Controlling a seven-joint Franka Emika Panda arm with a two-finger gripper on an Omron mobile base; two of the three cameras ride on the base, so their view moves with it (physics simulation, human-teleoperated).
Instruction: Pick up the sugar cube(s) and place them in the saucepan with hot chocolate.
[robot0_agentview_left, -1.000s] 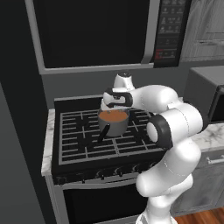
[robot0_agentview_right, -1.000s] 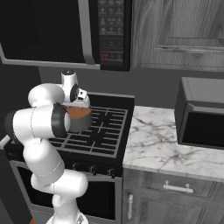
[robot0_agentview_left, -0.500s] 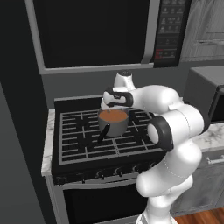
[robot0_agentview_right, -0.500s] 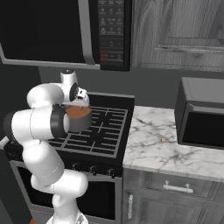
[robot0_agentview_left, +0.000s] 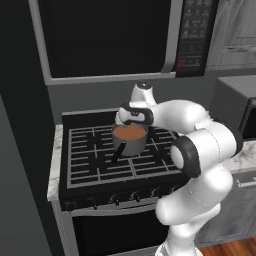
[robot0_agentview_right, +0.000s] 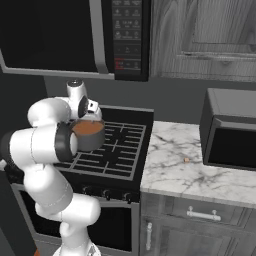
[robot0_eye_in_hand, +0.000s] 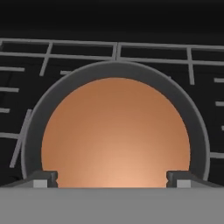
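Orange-brown hot chocolate (robot0_eye_in_hand: 116, 131) lies flat and smooth in the grey saucepan (robot0_agentview_left: 129, 140), which stands on the stove grate (robot0_agentview_left: 90, 155), its black handle pointing to about 7 o'clock in the left base view. The gripper (robot0_eye_in_hand: 112, 178) hovers right above it, fingers (robot0_eye_in_hand: 43, 178) spread wide with nothing between them. By my judgement a release has just happened, yet no sugar cube is visible in the liquid. A tiny speck on the marble desk (robot0_agentview_right: 186, 160) at 3 o'clock is too small to identify.
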